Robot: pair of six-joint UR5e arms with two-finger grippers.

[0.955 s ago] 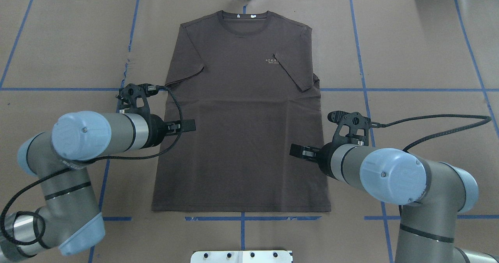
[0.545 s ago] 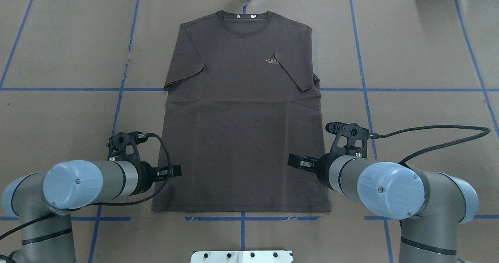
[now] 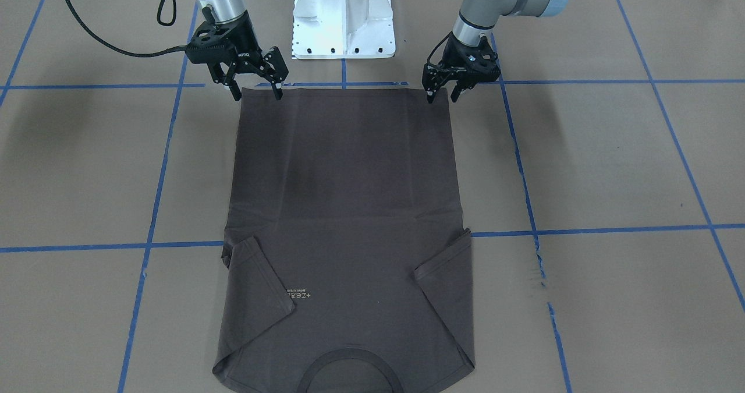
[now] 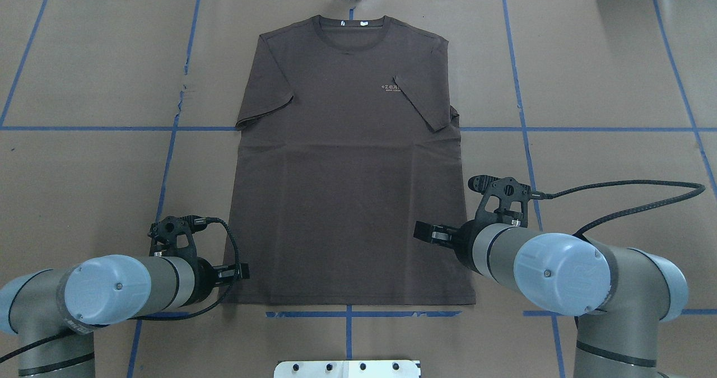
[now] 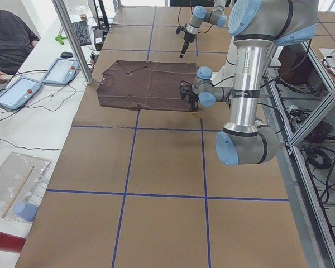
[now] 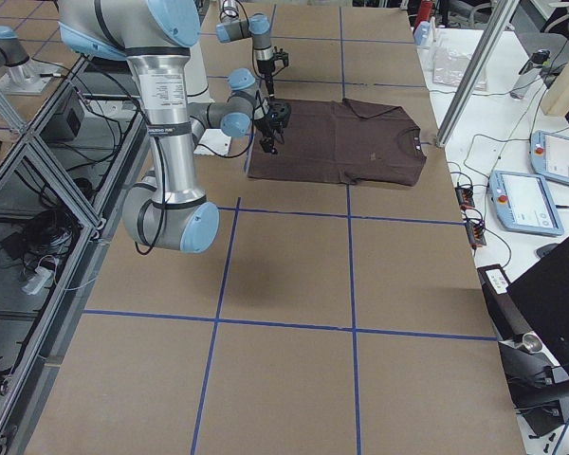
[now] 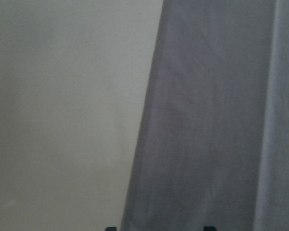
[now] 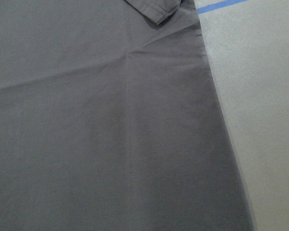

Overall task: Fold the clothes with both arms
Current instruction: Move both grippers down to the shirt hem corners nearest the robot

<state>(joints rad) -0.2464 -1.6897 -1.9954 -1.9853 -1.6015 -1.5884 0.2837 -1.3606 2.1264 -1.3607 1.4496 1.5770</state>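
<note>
Left claw (image 3: 442, 95) was spread open, low at the hem corner of the T-shirt (image 3: 343, 195), likely set to pinch it. Right claw (image 3: 258, 93), open too, hung over the opposite corner. T-shirt lay flat on the table (image 3: 611, 160), sleeves tucked in, collar farthest from both.

Blue tape lines (image 4: 84, 128) are crossing brown table paper (image 4: 605, 59); two grey tablets (image 5: 60, 71) are lying on a white bench (image 5: 22, 128) beside a person (image 5: 8, 33).
</note>
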